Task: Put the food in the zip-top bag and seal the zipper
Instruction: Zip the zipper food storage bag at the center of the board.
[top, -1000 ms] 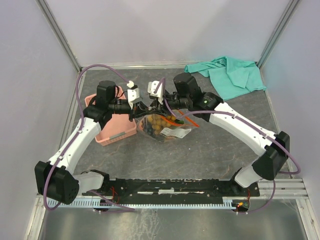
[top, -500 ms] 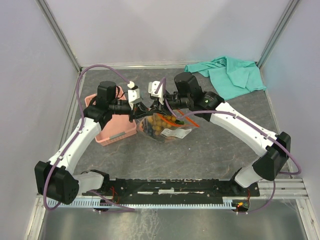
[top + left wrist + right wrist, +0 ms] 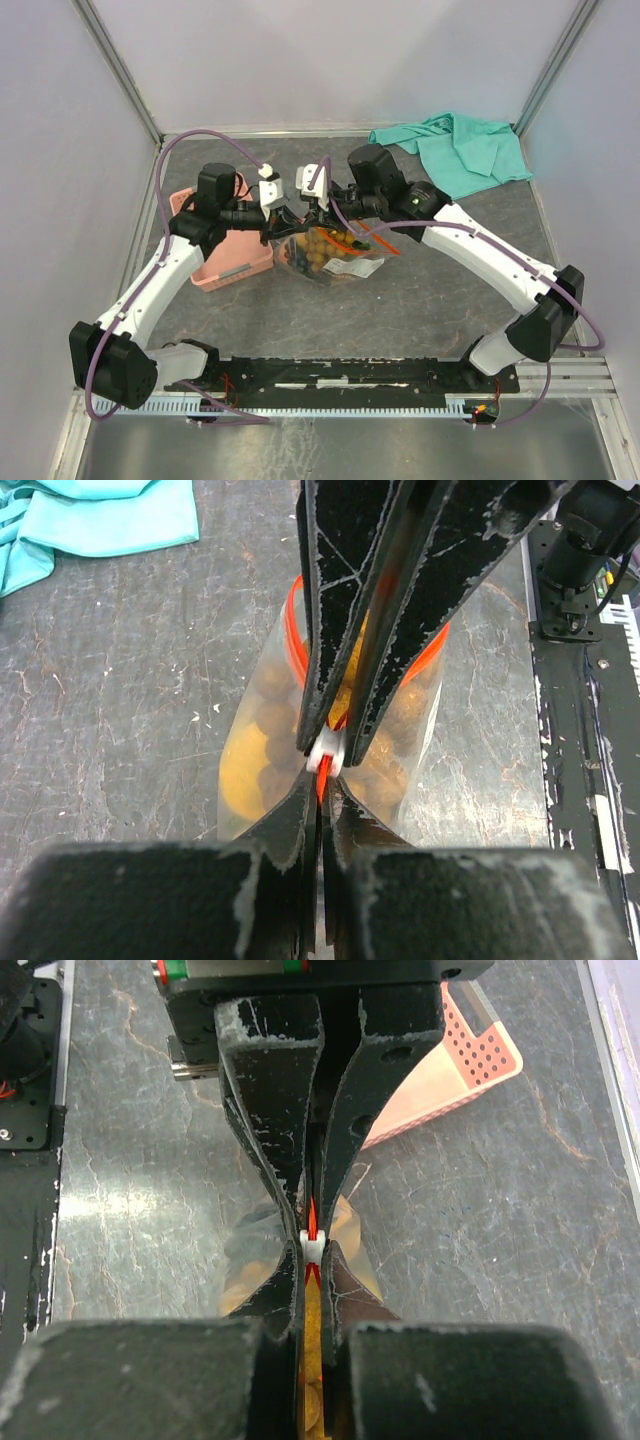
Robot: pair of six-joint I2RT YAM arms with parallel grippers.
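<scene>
Left tool (image 3: 318,782) and right tool (image 3: 313,1268) pinch zipper (image 3: 292,630), hiding its middle

zip-top bag (image 3: 412,742) is seen clear, zipper (image 3: 291,630) orange-red, slider (image 3: 325,752) white. food (image 3: 245,772) is seen yellow-brown. basket (image 3: 470,1052) is coloured pink, hole-dotted. cloth (image 3: 462,150) teal, table (image 3: 420,300) mottled grey.

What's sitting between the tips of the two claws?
A small white slider on the orange-red zipper, right where left gripper meets right gripper; both wrist views show it.
</scene>
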